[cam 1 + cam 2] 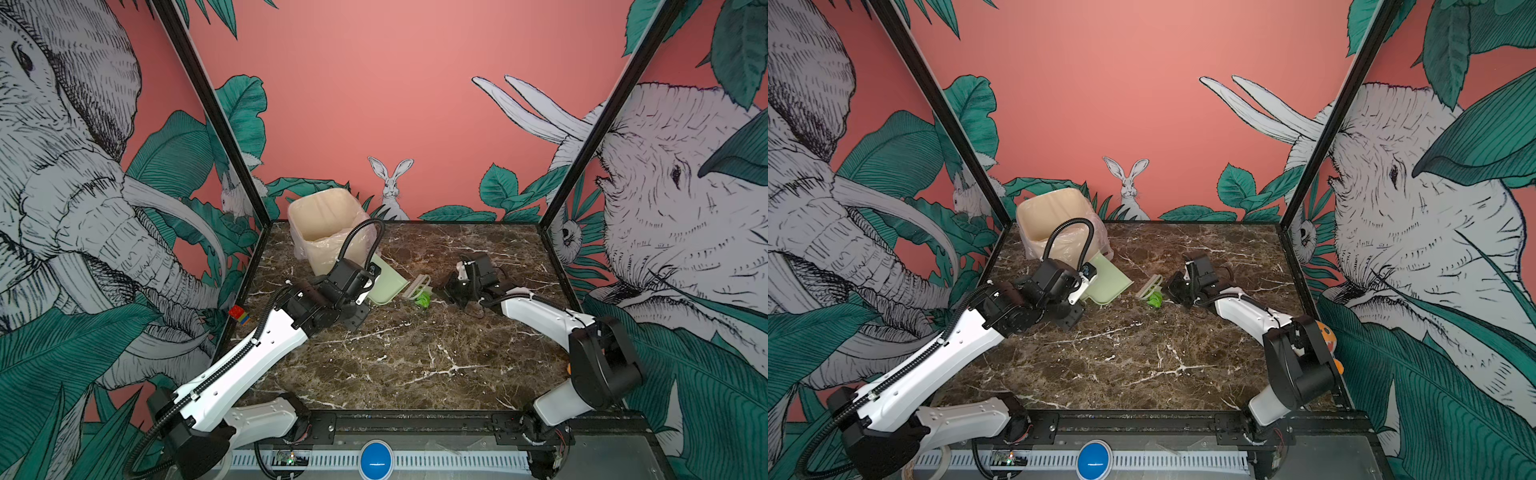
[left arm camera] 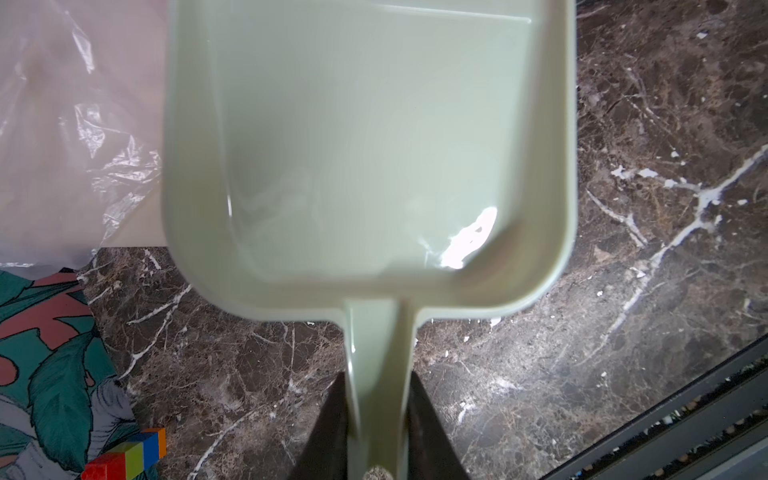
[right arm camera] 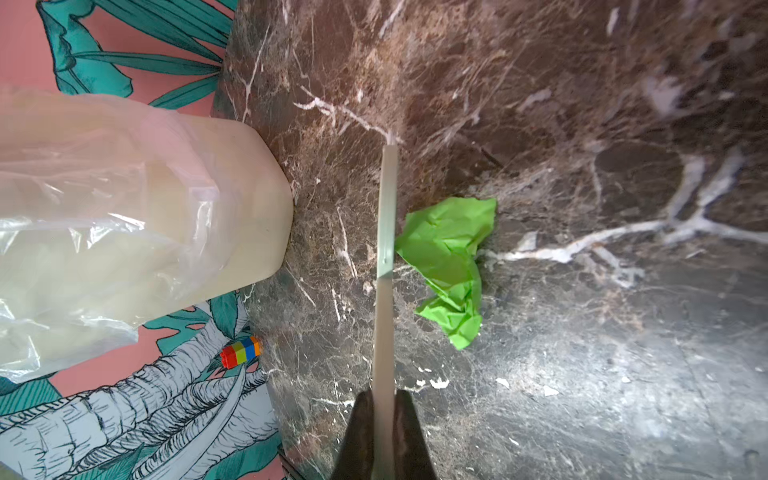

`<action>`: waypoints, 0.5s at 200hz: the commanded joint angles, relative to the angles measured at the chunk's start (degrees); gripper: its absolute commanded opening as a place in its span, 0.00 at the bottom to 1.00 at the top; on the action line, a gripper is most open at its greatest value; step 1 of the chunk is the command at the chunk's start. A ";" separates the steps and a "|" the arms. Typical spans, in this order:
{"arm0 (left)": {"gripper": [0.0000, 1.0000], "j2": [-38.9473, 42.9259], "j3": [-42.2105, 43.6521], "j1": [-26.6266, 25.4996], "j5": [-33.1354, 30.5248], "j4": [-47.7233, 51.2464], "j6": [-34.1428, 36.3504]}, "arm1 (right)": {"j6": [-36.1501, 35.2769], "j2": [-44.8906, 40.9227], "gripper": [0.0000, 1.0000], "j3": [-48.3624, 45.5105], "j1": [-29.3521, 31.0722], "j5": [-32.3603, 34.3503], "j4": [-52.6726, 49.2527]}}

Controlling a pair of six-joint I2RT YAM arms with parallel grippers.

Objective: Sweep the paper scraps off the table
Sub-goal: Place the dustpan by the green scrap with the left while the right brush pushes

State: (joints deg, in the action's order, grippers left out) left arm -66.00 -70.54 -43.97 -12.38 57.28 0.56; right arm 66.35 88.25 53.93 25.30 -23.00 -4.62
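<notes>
One bright green crumpled paper scrap [image 1: 424, 300] [image 1: 1155, 299] [image 3: 449, 257] lies mid-table [image 1: 415, 357], touching the side of a pale brush [image 1: 417, 286] [image 1: 1149, 286] [image 3: 386, 216]. My right gripper [image 1: 448, 289] [image 1: 1170, 286] [image 3: 383, 399] is shut on the brush's thin handle. My left gripper [image 1: 365, 286] [image 1: 1079, 286] [image 2: 376, 386] is shut on the handle of the pale green dustpan [image 1: 388, 284] [image 1: 1106, 278] [image 2: 365, 145]. The pan sits just left of the brush, and its inside is bare. A few tiny white flecks [image 3: 436, 383] dot the top near the right gripper.
A beige bin with a clear liner [image 1: 328, 228] [image 1: 1054, 220] [image 3: 124, 199] stands at the back left, right behind the dustpan. A small multicoloured brick block [image 1: 239, 314] [image 3: 241, 351] sits at the left edge. An orange plush toy [image 1: 1327, 332] peeks out behind the right arm.
</notes>
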 commanded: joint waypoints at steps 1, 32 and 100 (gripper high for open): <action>0.21 1.22 1.19 -0.41 0.17 -0.61 -1.57 | 4.68 -4.17 0.00 -3.54 -0.73 1.53 2.94; 0.22 0.35 1.55 -0.81 0.63 -1.29 -1.66 | 6.17 -12.98 0.00 -11.09 -1.61 3.24 -0.43; 0.22 -2.37 1.89 -2.39 1.79 -2.84 -1.35 | 7.34 -31.62 0.00 -18.42 -3.62 6.49 -13.56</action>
State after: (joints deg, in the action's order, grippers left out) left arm -67.88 -69.32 -45.41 -11.40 55.51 -0.03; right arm 68.27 60.20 35.03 22.24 -20.47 -13.23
